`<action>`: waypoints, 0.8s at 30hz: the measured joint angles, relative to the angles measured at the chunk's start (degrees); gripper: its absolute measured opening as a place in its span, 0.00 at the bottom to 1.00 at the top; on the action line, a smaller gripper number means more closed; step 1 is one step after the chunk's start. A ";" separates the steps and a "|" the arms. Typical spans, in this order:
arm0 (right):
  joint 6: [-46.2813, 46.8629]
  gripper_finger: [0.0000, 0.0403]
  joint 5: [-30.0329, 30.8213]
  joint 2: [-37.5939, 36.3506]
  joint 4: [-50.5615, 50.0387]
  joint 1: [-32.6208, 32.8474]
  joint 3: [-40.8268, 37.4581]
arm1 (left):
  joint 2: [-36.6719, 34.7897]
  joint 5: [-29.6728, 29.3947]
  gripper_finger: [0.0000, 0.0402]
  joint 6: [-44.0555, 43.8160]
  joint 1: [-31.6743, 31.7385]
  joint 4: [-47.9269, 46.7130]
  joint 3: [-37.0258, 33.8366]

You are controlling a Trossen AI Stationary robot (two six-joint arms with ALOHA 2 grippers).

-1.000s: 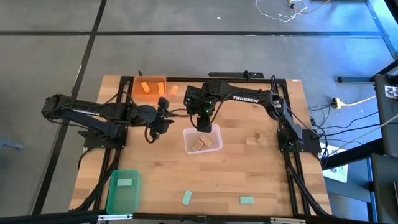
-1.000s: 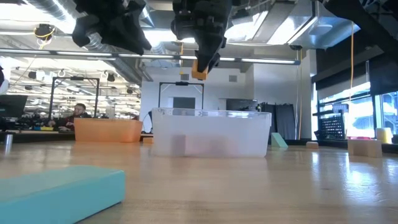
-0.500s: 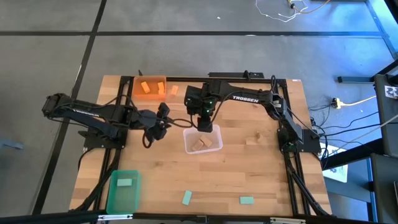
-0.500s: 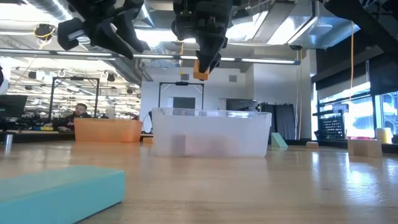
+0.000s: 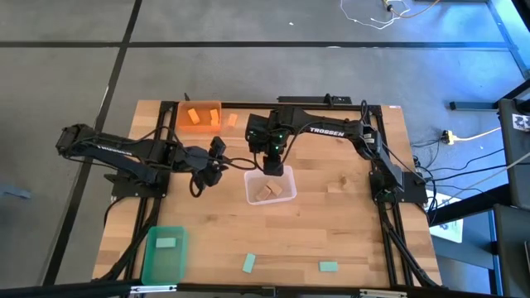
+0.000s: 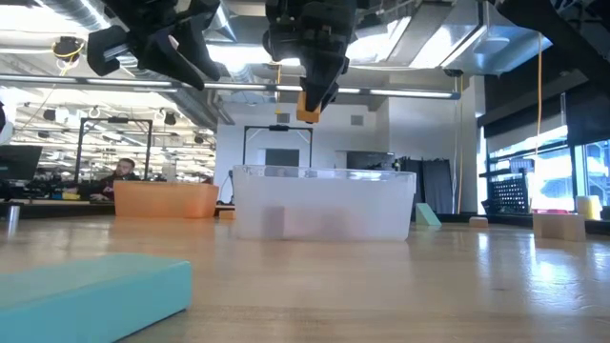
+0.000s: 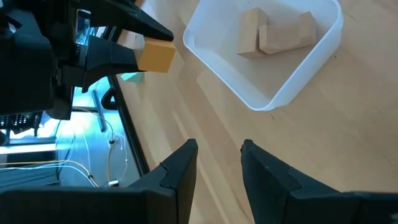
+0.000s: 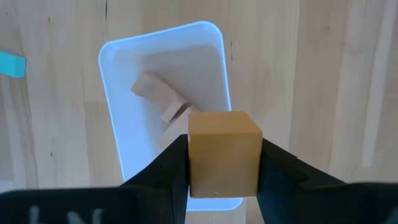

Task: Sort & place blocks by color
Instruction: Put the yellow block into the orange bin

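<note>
My right gripper [image 5: 272,165] hangs over the far edge of the clear bin [image 5: 269,199], shut on an orange block [image 8: 224,149]. The low view shows that block [image 6: 307,112] well above the bin [image 6: 324,205]. Tan blocks [image 8: 158,96] lie on the bin's floor. My left gripper [image 5: 219,151] hovers left of the bin, open, with nothing between its fingers [image 7: 180,171]. Orange blocks lie in the orange bin [image 5: 199,116], and one orange block [image 5: 231,120] lies on the table beside it. One mint green block [image 5: 166,243] lies in the green bin [image 5: 164,263]. My right gripper pinches the orange block between its two fingers [image 8: 171,168], one on each of two opposite sides [image 8: 194,163]. The fingers slant steeply down from above. The block is lifted clear, its lower end sticking out below the fingertips [image 6: 307,116] above the clear bin.
Two mint green blocks [image 5: 248,263] [image 5: 329,266] lie loose near the table's near edge, right of the green bin. A mint block [image 6: 86,291] looms close in the low view. Tan blocks lie right of the clear bin.
My left gripper has rolled a little about its own pointing line while staying in place left of the clear bin. My right gripper and the orange block have kept still.
</note>
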 joint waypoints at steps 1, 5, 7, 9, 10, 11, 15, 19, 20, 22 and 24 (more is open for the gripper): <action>-0.04 0.33 0.00 0.00 0.00 0.00 0.00 | 0.00 -0.01 0.29 0.00 0.00 0.01 0.00; -0.16 0.33 0.00 0.00 0.00 -0.04 0.00 | 0.00 -0.07 0.29 0.00 0.00 0.00 0.00; -0.28 0.33 0.00 0.00 0.00 -0.07 0.00 | 0.00 -0.23 0.29 0.00 0.00 -0.08 0.00; -0.31 0.33 0.00 0.00 0.00 -0.09 0.00 | 0.00 -1.54 0.29 0.00 0.00 -0.15 0.00; -0.31 0.33 0.00 0.00 0.00 -0.09 0.00 | 0.00 -2.52 0.29 0.00 0.00 -0.16 0.00; -0.31 0.33 0.00 0.00 0.00 -0.08 0.00 | 0.00 -3.21 0.29 0.00 0.02 -0.17 0.00; -0.31 0.33 0.00 0.00 -0.01 -0.07 0.00 | 0.00 -4.08 0.29 2.43 -0.03 -0.24 0.00; -0.31 0.33 0.00 0.00 -0.01 -0.08 0.00 | 0.00 -5.00 0.29 7.52 -0.02 -0.89 0.00; -0.32 0.33 0.00 0.00 -0.01 -0.09 0.00 | 0.00 -5.35 0.30 8.12 0.02 -1.22 0.00; -0.31 0.33 0.00 0.00 0.00 -0.09 0.00 | 0.00 -6.16 0.32 8.91 0.02 -1.61 0.00; -0.31 0.33 0.00 0.00 0.00 -0.08 0.00 | 0.00 -6.32 0.35 9.69 0.02 -1.77 0.00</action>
